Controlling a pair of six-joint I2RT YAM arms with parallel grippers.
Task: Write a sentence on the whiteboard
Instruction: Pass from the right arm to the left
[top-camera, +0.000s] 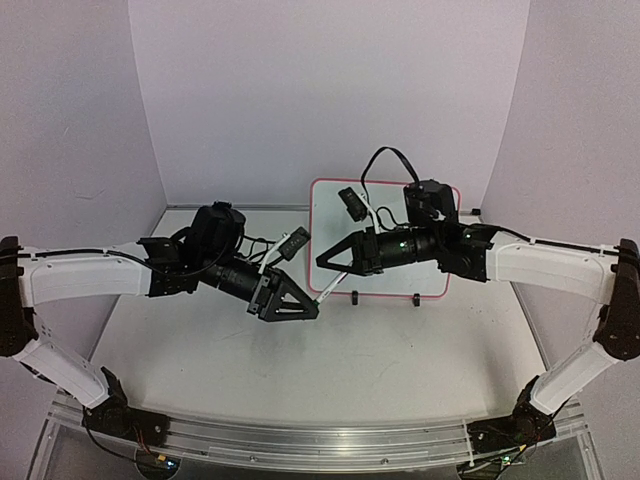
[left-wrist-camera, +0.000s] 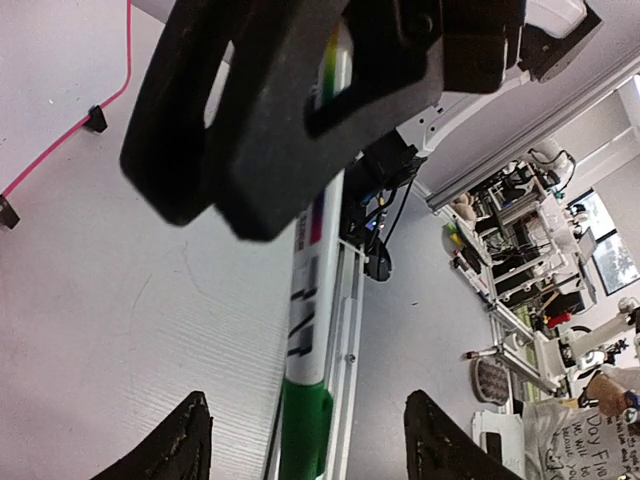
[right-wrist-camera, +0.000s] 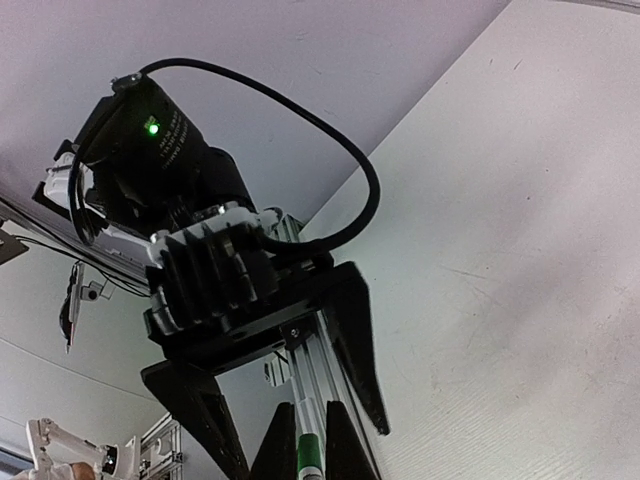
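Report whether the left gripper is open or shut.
Open. The left gripper has its fingers wide apart in its wrist view, the marker passing between them untouched; the right gripper holds it.

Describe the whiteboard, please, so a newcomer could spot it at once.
Start at the far half of the table, right of centre. The whiteboard stands there on two small black feet. Its red-pink rim sets it apart from the arms.

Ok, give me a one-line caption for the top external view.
In front of the whiteboard, the right gripper clamps the marker while the left gripper stands open around its green end.
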